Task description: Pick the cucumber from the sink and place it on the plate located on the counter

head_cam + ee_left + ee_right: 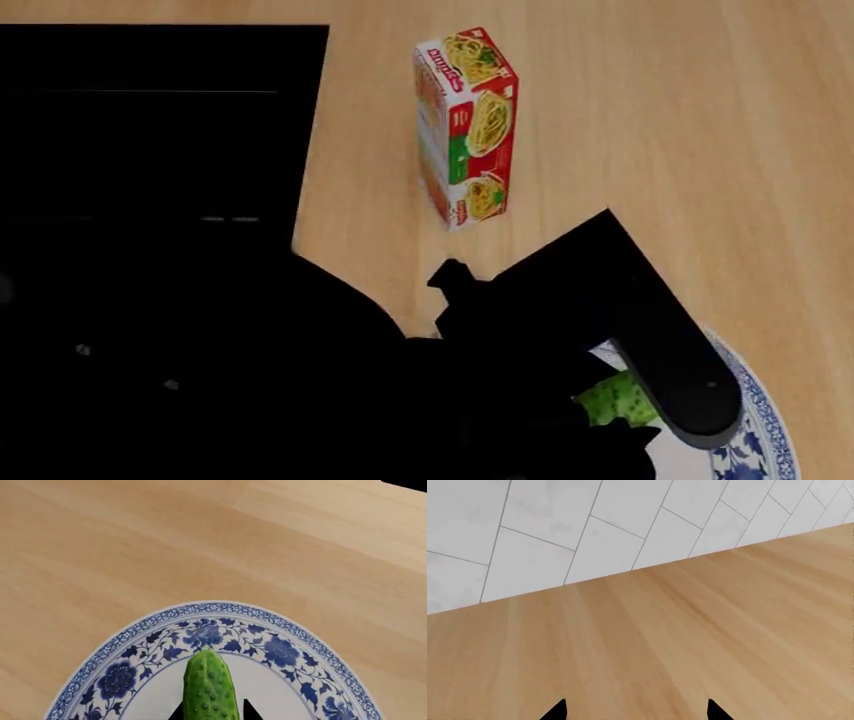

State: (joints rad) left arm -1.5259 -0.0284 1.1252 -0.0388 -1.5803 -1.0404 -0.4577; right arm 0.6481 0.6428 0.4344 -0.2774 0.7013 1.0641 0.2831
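Observation:
The bright-green bumpy cucumber (209, 687) lies lengthwise between the two black fingertips of my left gripper (213, 711), which is shut on it. It hangs just over the white centre of the blue floral plate (220, 611) on the wood-grain counter (133, 540). In the head view the cucumber (611, 400) peeks out under my black left arm (641, 320), over the plate's (754, 440) white middle. The black sink (160, 130) fills the left side. My right gripper (636, 711) is open and empty over bare counter.
A red and white noodle box (465, 125) stands upright on the counter right of the sink, behind the plate. A white tiled wall (594, 525) rises behind the counter in the right wrist view.

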